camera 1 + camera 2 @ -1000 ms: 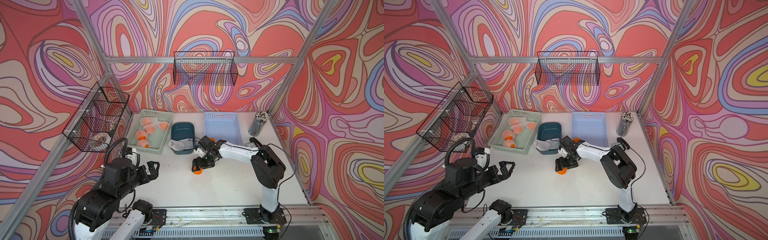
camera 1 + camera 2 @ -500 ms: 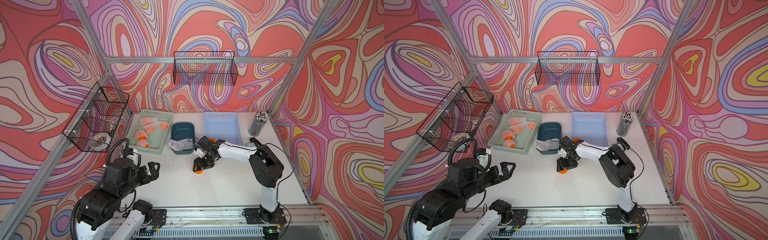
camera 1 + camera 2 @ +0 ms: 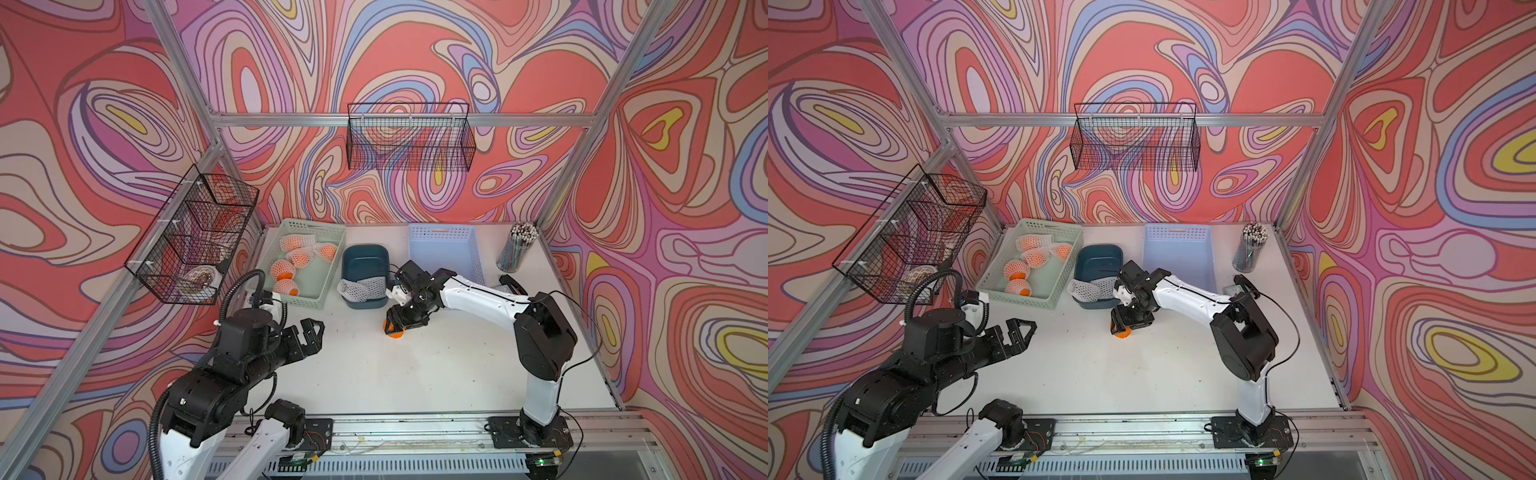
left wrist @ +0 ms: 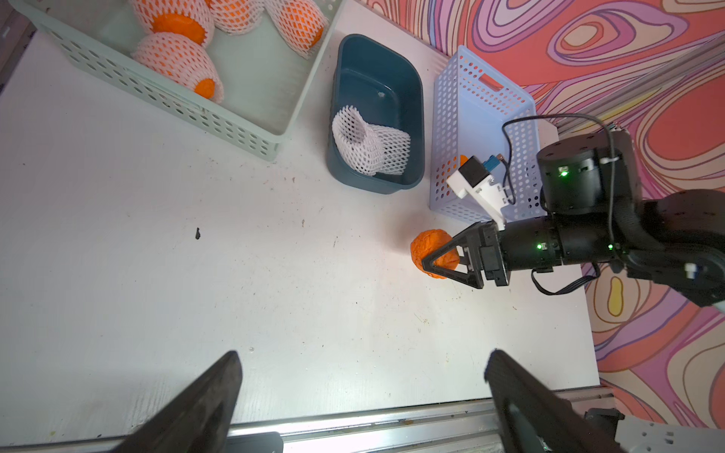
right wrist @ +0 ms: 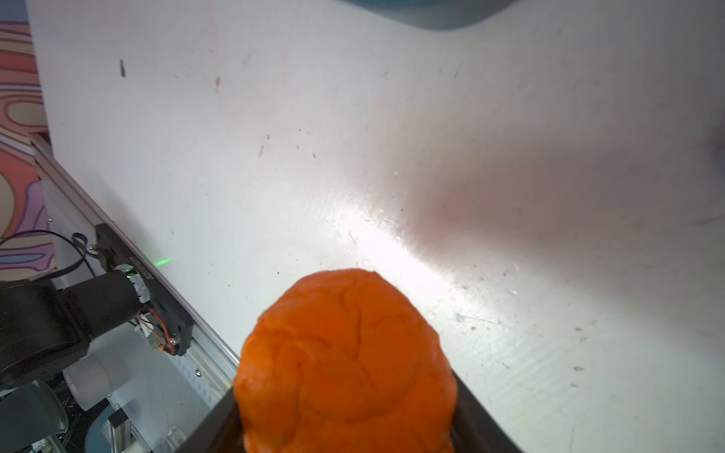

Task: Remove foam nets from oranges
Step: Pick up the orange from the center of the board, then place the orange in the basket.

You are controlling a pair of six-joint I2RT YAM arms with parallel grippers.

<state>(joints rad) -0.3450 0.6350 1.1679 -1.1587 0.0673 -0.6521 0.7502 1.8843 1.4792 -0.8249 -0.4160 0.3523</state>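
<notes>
**Swirl-walled booth: right hand pinches a bare orange**

White table [image 3: 415,374] under loud swirled walls carries everything. The right hand [image 3: 397,326] is clamped on a bare orange [image 5: 345,361], low over the table; I cannot tell whether the fruit touches the surface. The left hand [image 3: 307,334] hangs spread wide and empty, well apart from the right one.

Just behind the right hand's wrist sits a dark tub [image 3: 365,255], with an empty foam net [image 3: 361,289] draped over its rim. Beyond the tub, a green basket [image 3: 328,266] holds the netted oranges [image 3: 291,266], several of them. A pale blue basket [image 3: 444,249] stands beside the wrist on the other side.

The likeliest trouble is the fruit squirting out. It is round and lumpy (poor footing for flat fingers), so an off-centre pinch or a quick lift could send it rolling across the table. A low carry toward either container could also clip a rim.

Compared with a second ago, the right hand's fingers have drawn in from a wider stance around the orange, which sits in nearly the same spot. The left hand is unchanged.
</notes>
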